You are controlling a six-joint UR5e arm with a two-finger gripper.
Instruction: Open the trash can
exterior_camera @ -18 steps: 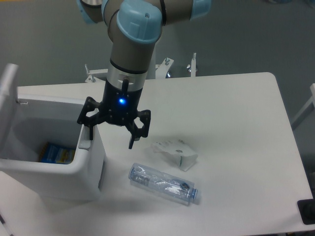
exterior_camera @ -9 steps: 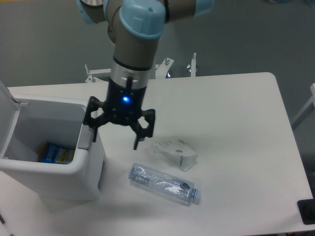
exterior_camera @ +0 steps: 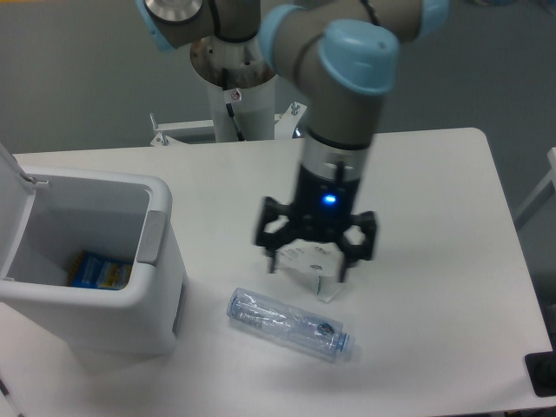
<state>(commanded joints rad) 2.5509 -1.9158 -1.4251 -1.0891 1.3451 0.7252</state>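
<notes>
Whereas a moment ago the pincer hung right at the grey push-tab of the trash can, it has now swung well away and sits above the crumpled white carton, its two fingers spread apart with nothing between them. Far off from the pincer, toward the table's other end, the bin stands with its lid raised upright, a blue-and-yellow packet visible inside. Just below the pincer lies a clear plastic bottle on its side.
</notes>
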